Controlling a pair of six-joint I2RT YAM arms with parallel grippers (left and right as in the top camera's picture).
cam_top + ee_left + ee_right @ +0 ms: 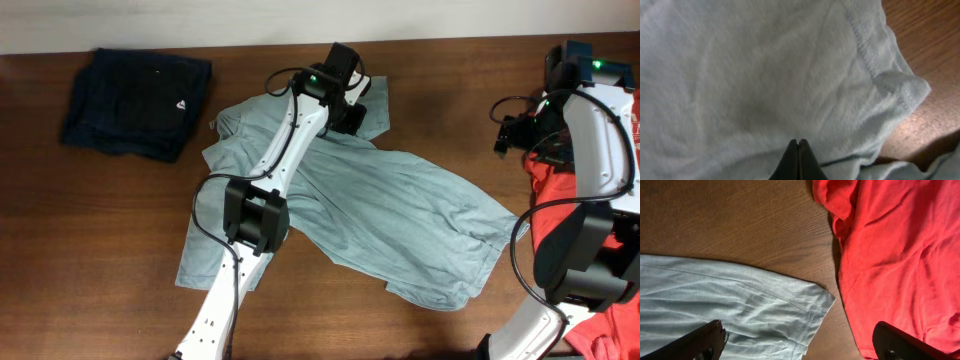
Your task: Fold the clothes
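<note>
The left gripper (798, 146) has its two dark fingers pressed flat together, no gap showing between them. The tips sit right down against the pale blue-grey T-shirt (400, 215). The wrist view is too close to tell whether a pinch of cloth is caught between them. Around the tips the fabric lies in soft creases. To their right a stitched hem ends in a rounded corner, with bare wood beyond it.

From overhead, this gripper is at the far end of the shirt, near the far sleeve. The left arm (290, 150) reaches up to it from the near edge of the table (100, 230) and crosses over the shirt's body. The shirt lies spread and rumpled across the middle of the table, running slantwise from far left to near right.

The right gripper (799, 327) is spread wide, one finger at each lower corner of its wrist view, with nothing between them. Below it a hemmed corner of the pale shirt lies just beside the edge of the red T-shirt (890, 245), and a narrow strip of wood shows between the two. The red shirt is bunched at the right edge of the table, partly under the right arm (595, 130).

A dark navy garment (135, 100) lies folded at the far left corner, well apart from both shirts.
</note>
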